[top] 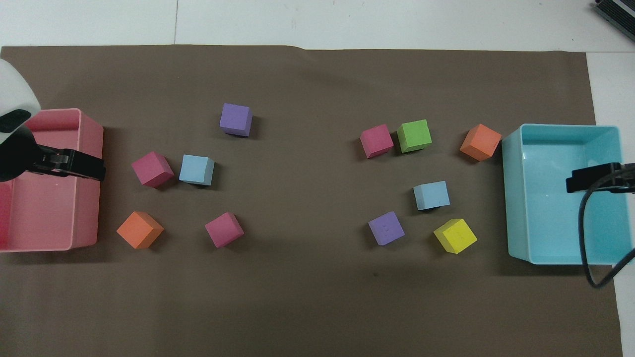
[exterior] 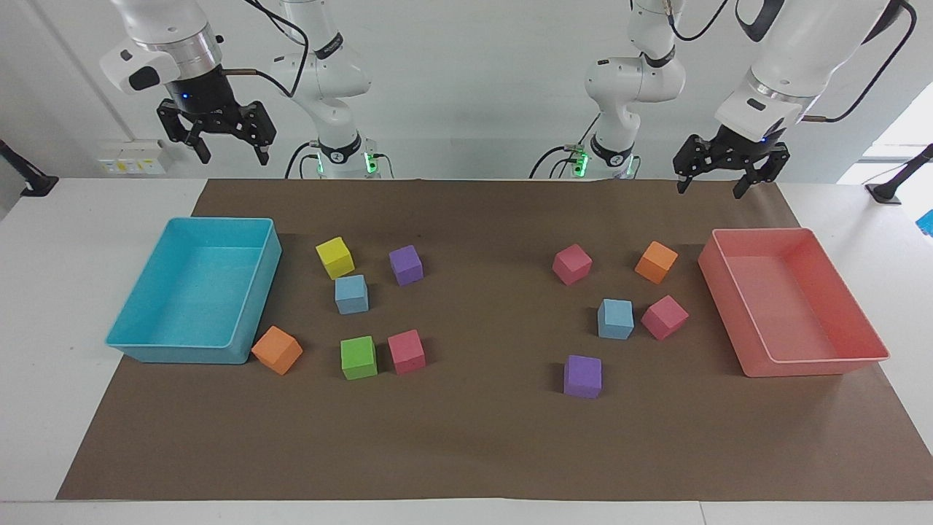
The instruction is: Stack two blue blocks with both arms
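Observation:
One blue block (exterior: 351,294) (top: 431,195) lies on the brown mat toward the right arm's end, just farther from the robots than a yellow cube (exterior: 334,257). The other blue block (exterior: 616,319) (top: 197,169) lies toward the left arm's end, beside a pink cube (exterior: 664,317). Both stand alone, far apart. My right gripper (exterior: 232,155) (top: 575,184) is open and empty, raised high over the turquoise tray. My left gripper (exterior: 708,189) (top: 94,171) is open and empty, raised over the pink tray.
The turquoise tray (exterior: 182,354) and the pink tray (exterior: 816,367) stand at the two ends of the mat. Purple cubes (exterior: 406,264) (exterior: 582,376), orange cubes (exterior: 277,350) (exterior: 656,262), a green cube (exterior: 358,357) and pink cubes (exterior: 406,351) (exterior: 571,264) lie around the blue blocks.

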Robot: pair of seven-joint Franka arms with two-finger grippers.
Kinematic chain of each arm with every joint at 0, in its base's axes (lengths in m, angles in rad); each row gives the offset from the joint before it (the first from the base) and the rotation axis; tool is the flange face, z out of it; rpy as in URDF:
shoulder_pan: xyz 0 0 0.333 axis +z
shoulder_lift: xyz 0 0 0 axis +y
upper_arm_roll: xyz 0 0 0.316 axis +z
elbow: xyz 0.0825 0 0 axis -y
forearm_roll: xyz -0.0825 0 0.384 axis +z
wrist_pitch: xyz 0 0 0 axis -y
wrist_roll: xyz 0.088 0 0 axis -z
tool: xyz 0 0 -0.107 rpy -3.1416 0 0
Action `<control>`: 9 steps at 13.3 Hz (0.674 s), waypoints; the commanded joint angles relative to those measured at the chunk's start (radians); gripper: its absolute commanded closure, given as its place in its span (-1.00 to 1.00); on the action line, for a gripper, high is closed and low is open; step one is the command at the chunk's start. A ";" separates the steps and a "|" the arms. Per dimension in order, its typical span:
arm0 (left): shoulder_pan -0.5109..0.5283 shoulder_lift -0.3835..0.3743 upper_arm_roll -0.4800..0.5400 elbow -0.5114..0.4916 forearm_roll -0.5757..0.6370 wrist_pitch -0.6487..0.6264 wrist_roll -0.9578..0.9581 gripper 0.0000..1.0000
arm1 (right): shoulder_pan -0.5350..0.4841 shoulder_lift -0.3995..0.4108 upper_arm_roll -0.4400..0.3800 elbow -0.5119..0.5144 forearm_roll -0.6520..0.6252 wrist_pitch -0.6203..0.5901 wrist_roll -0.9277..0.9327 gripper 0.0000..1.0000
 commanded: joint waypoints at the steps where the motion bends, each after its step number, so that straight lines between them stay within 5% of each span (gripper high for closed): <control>1: 0.014 -0.019 -0.009 -0.024 -0.010 0.022 0.006 -1.00 | -0.005 -0.016 -0.002 -0.015 0.016 0.008 0.001 -1.00; 9: 0.020 -0.021 -0.009 -0.024 -0.010 0.008 0.008 -1.00 | -0.002 -0.002 0.002 -0.015 0.015 0.017 -0.007 -1.00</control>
